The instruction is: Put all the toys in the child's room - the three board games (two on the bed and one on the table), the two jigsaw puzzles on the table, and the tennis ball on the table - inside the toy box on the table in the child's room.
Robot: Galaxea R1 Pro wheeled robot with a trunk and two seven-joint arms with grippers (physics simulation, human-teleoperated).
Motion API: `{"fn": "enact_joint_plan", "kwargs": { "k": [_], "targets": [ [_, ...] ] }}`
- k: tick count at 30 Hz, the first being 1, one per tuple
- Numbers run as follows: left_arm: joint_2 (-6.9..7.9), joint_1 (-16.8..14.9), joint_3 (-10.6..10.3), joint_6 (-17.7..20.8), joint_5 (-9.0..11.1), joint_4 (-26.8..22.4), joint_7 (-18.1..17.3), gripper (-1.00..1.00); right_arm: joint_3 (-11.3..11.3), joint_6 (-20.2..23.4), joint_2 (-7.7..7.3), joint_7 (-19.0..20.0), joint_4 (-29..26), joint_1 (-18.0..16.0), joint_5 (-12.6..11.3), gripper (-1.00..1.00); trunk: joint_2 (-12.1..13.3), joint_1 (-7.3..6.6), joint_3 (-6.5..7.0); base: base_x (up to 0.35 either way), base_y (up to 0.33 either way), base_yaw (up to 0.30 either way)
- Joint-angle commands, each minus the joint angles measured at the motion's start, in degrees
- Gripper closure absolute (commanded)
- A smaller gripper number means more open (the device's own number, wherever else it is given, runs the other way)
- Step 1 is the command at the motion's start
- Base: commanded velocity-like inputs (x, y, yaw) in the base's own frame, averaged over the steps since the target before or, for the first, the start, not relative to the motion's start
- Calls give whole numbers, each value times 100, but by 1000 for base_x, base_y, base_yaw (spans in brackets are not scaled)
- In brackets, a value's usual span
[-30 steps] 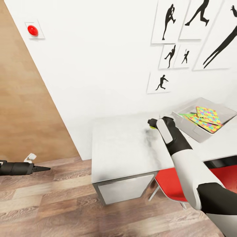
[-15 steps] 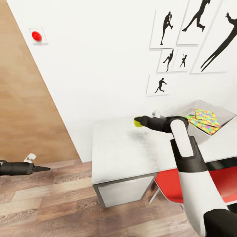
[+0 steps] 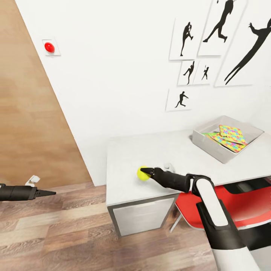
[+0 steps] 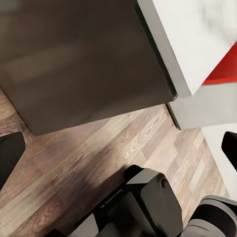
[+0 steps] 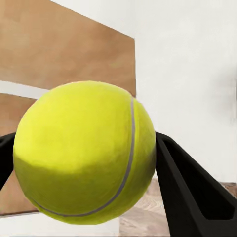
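Note:
My right gripper (image 3: 145, 173) is shut on the yellow-green tennis ball (image 3: 142, 174), holding it over the front left part of the white table (image 3: 128, 154). Up close, the tennis ball (image 5: 84, 153) sits between two black fingers (image 5: 187, 187). The light grey toy box (image 3: 210, 145) stands at the table's back right, with the two multicoloured jigsaw puzzles (image 3: 230, 135) lying in it. My left gripper (image 3: 51, 193) hangs open over the wood floor far to the left, its fingers (image 4: 10, 153) wide apart. The board games and the bed are out of view.
A red chair (image 3: 199, 210) is tucked under the table beside my right arm. A white wall with black silhouette pictures (image 3: 188, 35) and a red button (image 3: 49, 47) rises behind the table. A wooden panel (image 3: 26, 113) stands at the left. My base (image 4: 143, 207) is above plank floor.
My right arm has carried the tennis ball from the table's back, near the toy box, forward and left to the front. The head view has shifted slightly. The left arm has stayed put.

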Motion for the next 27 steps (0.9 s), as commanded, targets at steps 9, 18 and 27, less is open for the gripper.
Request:
{"fn": "enact_joint_plan", "kwargs": {
  "k": [9,18,27],
  "targets": [
    [4,-3,-52,61,39,0,-15,-100,48,-12,56,300,-18,633,-30,100,-4,1,79,-24,1,0],
    [4,-3,-47,61,39,0,-15,-100,165,-15,73,564,-28,1020,-30,100,-4,1,163,-141,18,0],
    [4,-3,-49,69,39,-2,-15,-100,907,-396,75,693,-29,1038,-14,100,-4,1,248,-80,1,0]
  ]
}}
